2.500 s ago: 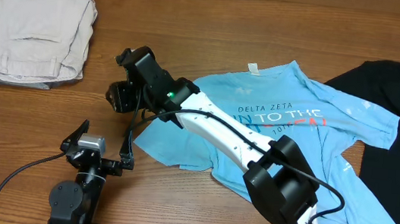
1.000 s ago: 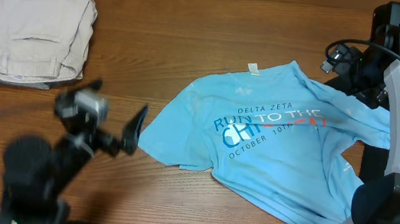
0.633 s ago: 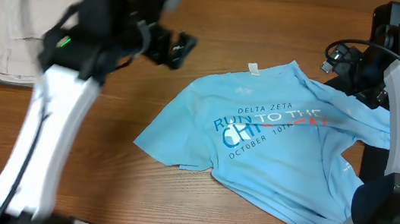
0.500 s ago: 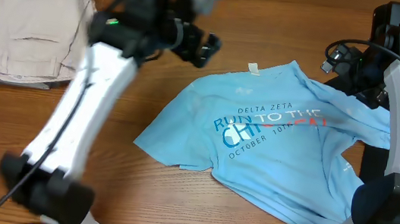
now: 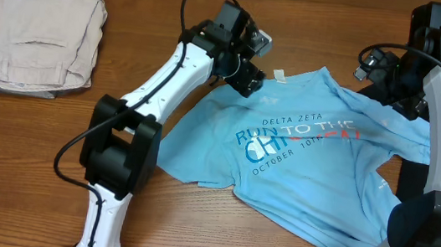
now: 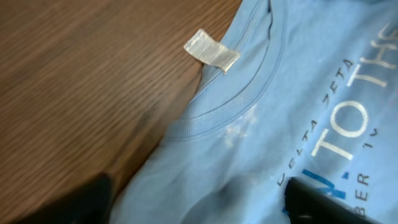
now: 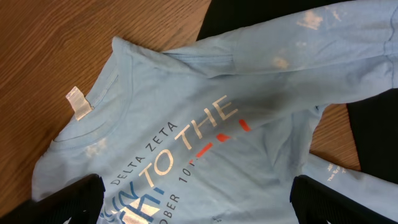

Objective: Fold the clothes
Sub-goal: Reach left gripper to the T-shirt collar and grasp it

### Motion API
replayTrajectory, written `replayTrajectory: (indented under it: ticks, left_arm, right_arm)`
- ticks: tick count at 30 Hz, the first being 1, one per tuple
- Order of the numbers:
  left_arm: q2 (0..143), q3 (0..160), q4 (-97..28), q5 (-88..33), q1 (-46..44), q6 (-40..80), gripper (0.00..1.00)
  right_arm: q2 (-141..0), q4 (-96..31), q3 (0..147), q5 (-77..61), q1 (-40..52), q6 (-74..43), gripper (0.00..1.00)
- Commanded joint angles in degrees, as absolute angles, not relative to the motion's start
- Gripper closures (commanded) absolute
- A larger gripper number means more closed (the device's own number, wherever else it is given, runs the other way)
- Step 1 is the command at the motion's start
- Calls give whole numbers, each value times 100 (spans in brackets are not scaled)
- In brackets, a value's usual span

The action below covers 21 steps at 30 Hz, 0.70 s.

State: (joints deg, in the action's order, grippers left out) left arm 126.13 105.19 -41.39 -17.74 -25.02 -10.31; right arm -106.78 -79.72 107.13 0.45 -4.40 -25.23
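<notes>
Both empty: right fingers point(image 7: 339, 199) wide apart; left fingers point(image 6: 329, 202) apart too, just swung across bench point(image 5: 75, 139) to light blue T-shirt point(image 5: 308, 164) collar by tag point(image 6: 211, 50). Fold unstarted.

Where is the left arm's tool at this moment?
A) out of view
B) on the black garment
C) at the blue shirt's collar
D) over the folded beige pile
C: the left tool is at the neckline of the light blue T-shirt, beside the white tag.

Folded pile point(image 5: 39, 38) left — T-shirt point(image 5: 307, 176) right
</notes>
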Motion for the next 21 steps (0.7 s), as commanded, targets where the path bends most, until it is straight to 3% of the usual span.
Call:
replayTrajectory:
  ticks: [1,2,3,21]
  left_arm:
    - [12713,10669,-4051,-1802,-2561,-1140,83]
    - [12761,10667,-4038,-1802,-2565,-1140,94]
    - [12785,10667,-4040,-1802,-2565,-1138,96]
    - [13566,10665,-3802,-1693,-2565,-1114,96]
  right_arm:
    - [-10652,-7959,10733,82,-447,-2515,0]
    - [-10652,-7961,10733,82,-447,-2515,0]
    - [-10652,-7961,10733,82,-447,-2515,0]
    - [-10652,-7961,10733,82,-447,-2515,0]
